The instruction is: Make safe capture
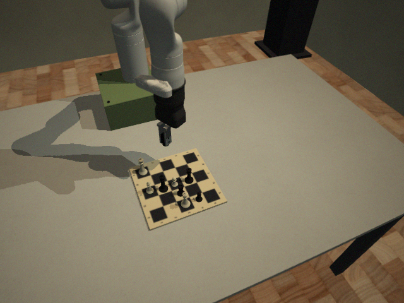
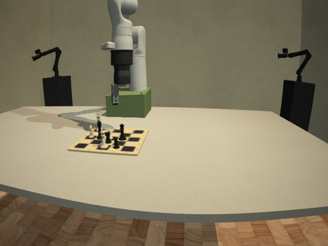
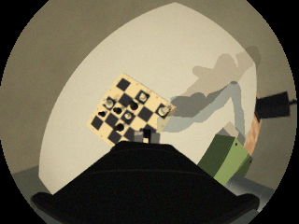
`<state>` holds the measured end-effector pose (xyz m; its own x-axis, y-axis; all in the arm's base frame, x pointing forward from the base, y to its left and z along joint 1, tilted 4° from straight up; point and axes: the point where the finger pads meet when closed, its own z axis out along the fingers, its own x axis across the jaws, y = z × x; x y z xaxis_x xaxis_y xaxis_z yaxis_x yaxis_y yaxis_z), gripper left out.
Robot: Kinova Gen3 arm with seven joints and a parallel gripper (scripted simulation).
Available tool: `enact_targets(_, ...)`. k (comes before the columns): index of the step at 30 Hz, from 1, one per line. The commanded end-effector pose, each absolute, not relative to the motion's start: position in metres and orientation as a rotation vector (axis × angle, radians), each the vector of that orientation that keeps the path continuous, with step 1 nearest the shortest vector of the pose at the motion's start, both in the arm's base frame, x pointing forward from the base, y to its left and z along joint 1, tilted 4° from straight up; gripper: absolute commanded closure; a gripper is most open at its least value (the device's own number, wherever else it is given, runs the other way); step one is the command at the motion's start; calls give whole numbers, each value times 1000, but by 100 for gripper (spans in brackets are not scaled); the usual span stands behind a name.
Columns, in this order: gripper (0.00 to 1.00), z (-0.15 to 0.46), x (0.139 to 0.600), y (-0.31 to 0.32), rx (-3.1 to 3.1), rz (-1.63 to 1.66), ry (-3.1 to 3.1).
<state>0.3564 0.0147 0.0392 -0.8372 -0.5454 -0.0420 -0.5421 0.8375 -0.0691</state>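
Observation:
My gripper [image 1: 165, 140] [image 2: 115, 101] [image 3: 146, 133] is raised beyond the board's robot-side edge, shut on something small and dark that barely shows below the tips; it looks like a black piece, its type hidden. On the board [image 1: 171, 216] [image 2: 105, 151] a tall white piece [image 1: 141, 170] [image 3: 163, 111] stands in the robot-side corner on my right. A white piece [image 1: 149, 189] [image 2: 90, 132], a tall black piece [image 1: 163, 187] [image 2: 99, 133] and a small white piece [image 1: 174, 183] stand mid-board, near a black piece [image 1: 189, 177] [image 2: 122, 135]. A shorter black piece [image 1: 180, 190], a white piece [image 1: 185, 202] and a small black piece [image 1: 199, 197] stand nearer the front. All look upright.
The green base block [image 1: 130, 112] [image 2: 127, 105] [image 3: 227, 159] stands behind the board under the arm. The arm's shadow falls on the table [image 1: 277, 163] [image 2: 211, 159] on my right, beside the block, and touches the board's corner. The edge letters are too small to read.

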Motion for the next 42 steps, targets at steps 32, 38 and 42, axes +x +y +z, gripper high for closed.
enact_targets(32, 100, 49, 563, -9, -1242, -86, 2825)
enact_targets(38, 100, 49, 563, -9, -1242, -86, 2825)
enact_targets(42, 100, 49, 563, -9, -1242, -86, 2825)
